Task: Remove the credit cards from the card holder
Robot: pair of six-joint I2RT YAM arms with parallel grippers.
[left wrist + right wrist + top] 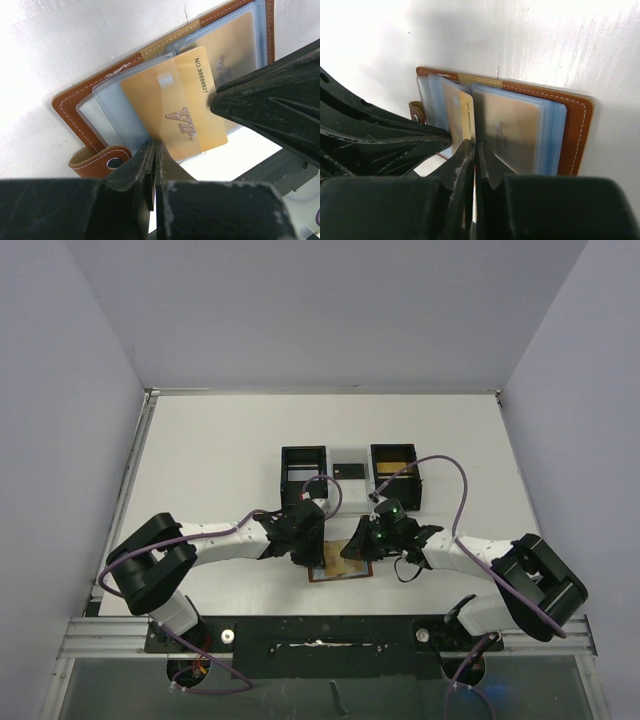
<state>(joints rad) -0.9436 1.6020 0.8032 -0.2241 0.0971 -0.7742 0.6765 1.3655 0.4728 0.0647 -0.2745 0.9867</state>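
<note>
One gold card (175, 110) sticks halfway out of the open wallet (75, 107), lying flat on the table (200, 460) near the front edge. Left gripper (152, 150) and right gripper (474, 147) each meet a card edge, jaws closed; actual grip unclear.

- card holder (66, 109): smooth reddish-brown leather, pale stitching; pockets (107, 107) of glossy clear blue-grey plastic.
- credit card (175, 105): gold-tan plastic, shiny.
- left gripper (154, 147) and right gripper (474, 146): matt black plastic, scuffed.
- table (50, 45): white, matt, faintly streaked.
</note>
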